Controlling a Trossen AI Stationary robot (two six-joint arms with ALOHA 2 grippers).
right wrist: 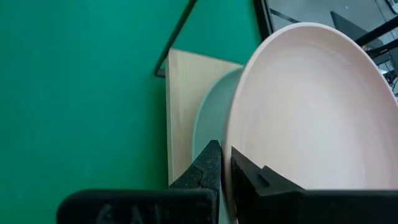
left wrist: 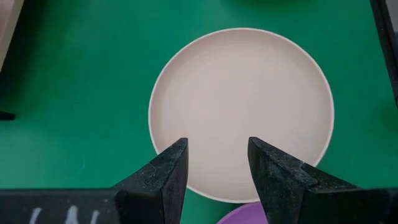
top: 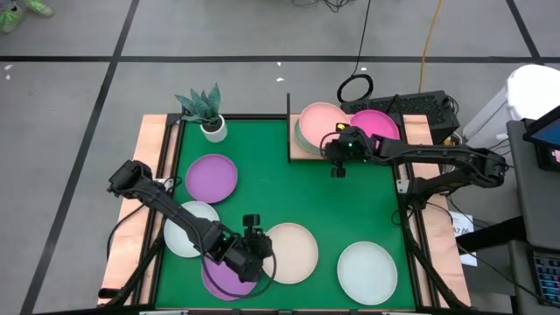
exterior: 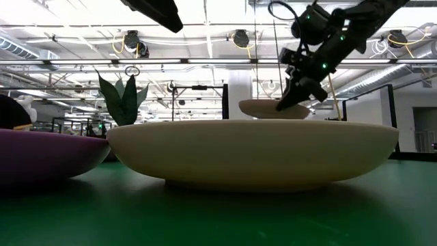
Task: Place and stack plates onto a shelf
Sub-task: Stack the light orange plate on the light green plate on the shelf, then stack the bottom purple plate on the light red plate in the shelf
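The light-wood shelf (top: 299,150) lies at the mat's far side, its black post (top: 288,105) at one corner. On it lie a mint-green plate (top: 302,136) and a hot pink plate (top: 378,124). A salmon pink plate (top: 320,117) sits over the mint-green one, and my right gripper (top: 332,142) is shut on it. My left gripper (top: 254,238) hovers open above the cream plate (top: 293,254), its fingers (left wrist: 177,165) over that plate's edge without touching. On the mat lie two purple plates (top: 211,178) (top: 224,278) and two whitish plates (top: 185,229) (top: 367,272). My right gripper (right wrist: 222,163) pinches the salmon pink plate's rim (right wrist: 233,134) on the edge toward the mat's middle, one finger (right wrist: 208,165) on the outer side and one on the inner side. In the low view its fingers (exterior: 285,101) slant down from above. The plate stays about level above the mint-green plate (right wrist: 211,118); whether it rests on that plate, I cannot tell.
A small white pot with a plant (top: 210,122) stands at the mat's far left corner. Wooden strips (top: 150,175) edge the green mat. Open green mat (top: 332,206) lies between the shelf and the near plates. Cables and a keyboard (top: 420,105) lie beyond the far right corner.
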